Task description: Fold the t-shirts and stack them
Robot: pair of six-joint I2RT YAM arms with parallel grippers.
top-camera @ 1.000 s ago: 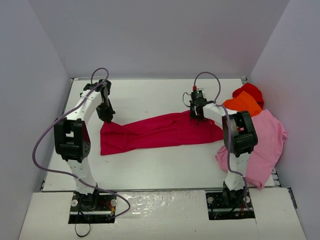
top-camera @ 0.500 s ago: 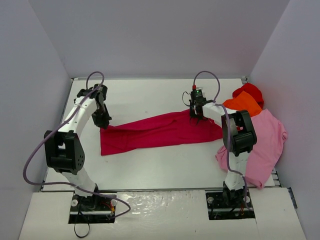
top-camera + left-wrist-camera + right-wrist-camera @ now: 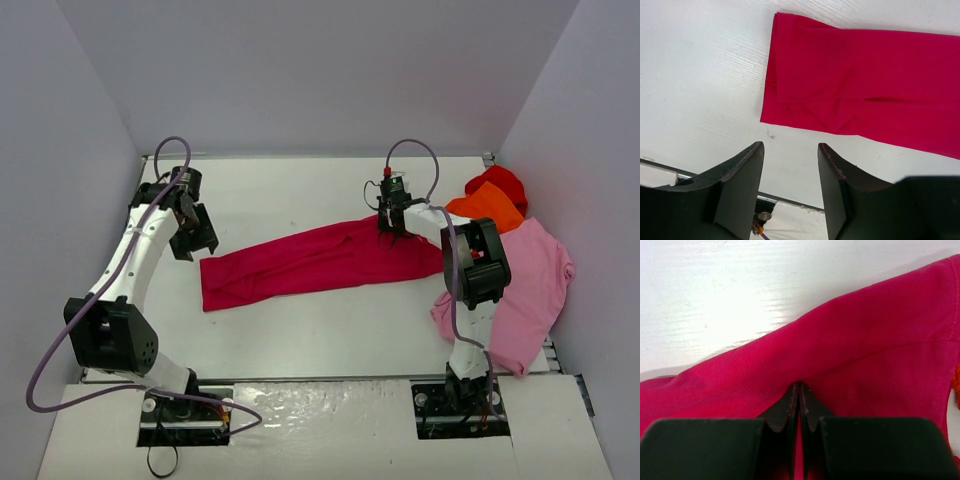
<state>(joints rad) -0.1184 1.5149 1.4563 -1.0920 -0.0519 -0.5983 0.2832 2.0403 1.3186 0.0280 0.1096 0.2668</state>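
Twice over, found crimson shirt (image 3: 310,262) lying left-to-right: right gripper (image 3: 800,390) clamped on its right end, left gripper (image 3: 790,146) spread, nearest free left end.

No writing to read anywhere here: no words, labels, brand marks or numbers on the shirts, the arms, the surface or the walls, from any of the three views.
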